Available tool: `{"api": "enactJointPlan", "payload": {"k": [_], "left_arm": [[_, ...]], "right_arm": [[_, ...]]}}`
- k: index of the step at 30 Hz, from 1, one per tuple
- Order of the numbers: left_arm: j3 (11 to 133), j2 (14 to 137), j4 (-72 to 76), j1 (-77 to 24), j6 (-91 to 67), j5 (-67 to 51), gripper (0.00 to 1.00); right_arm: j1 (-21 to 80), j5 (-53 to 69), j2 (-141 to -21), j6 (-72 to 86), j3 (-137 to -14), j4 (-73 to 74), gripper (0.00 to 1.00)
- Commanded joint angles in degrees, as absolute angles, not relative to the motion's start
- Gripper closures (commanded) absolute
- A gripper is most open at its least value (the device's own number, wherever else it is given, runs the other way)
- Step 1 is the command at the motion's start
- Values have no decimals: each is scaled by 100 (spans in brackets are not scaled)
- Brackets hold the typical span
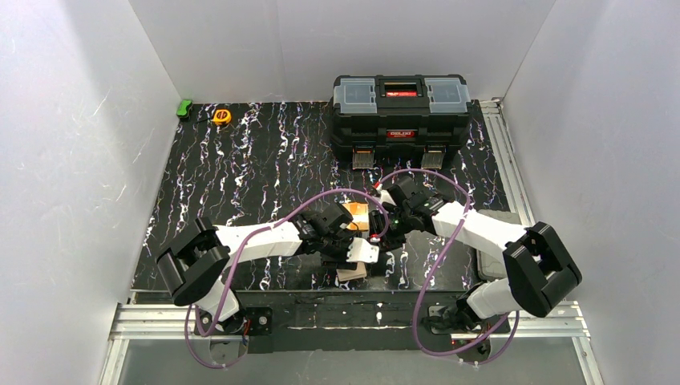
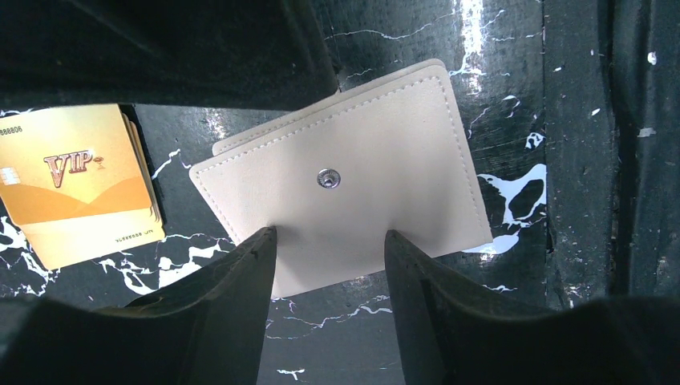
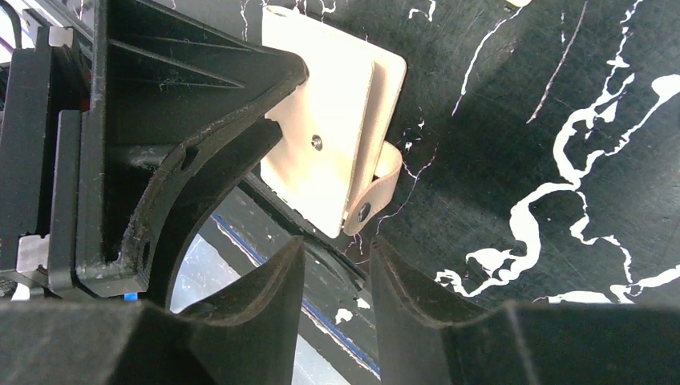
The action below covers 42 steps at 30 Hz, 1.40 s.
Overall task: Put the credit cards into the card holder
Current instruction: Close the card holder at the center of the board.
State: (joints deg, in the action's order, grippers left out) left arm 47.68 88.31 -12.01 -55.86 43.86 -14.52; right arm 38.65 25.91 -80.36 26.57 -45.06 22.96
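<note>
Left gripper (image 2: pixel 330 234) stands with jaws half apart, pinching nothing; the folded card holder (image 2: pixel 353 144) sits at its 12 o'clock, near edge between the fingertips. The orange card (image 2: pixel 80 184) lies at the holder's 9 o'clock. Right gripper (image 3: pixel 335 242), slightly parted and empty, has the holder at 12 o'clock

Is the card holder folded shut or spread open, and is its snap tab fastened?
Folded shut, unfastened. The card holder shows only its cream outside, its snap stud bare; the snap tab hangs loose beside it.
</note>
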Motion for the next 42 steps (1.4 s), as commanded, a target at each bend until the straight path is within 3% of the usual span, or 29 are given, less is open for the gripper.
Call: {"api": "enactJointPlan", "payload": {"k": [1, 4, 11, 15, 35, 42], "left_arm": [[4534, 8959, -1137, -5572, 4459, -1037, 51], [4543, 8952, -1125, -5572, 4466, -1029, 51], [4515, 8932, -1119, -5572, 4524, -986, 51], [4465, 8927, -1099, -5572, 4517, -987, 51], [4392, 8871, -1099, -5572, 4504, -981, 51], [4394, 8874, -1096, -5568, 4508, -989, 51]], "right_arm": [[3939, 2713, -8100, 2639, -4633, 2251, 57], [3955, 2637, -8244, 2641, -4677, 2308, 58], [3964, 2405, -8348, 2726, -4676, 2275, 75], [3964, 2199, -8214, 2754, -4691, 2326, 79], [3955, 1699, -8213, 2797, -4849, 2515, 66], [3951, 1702, -8199, 2812, -4868, 2496, 79]]}}
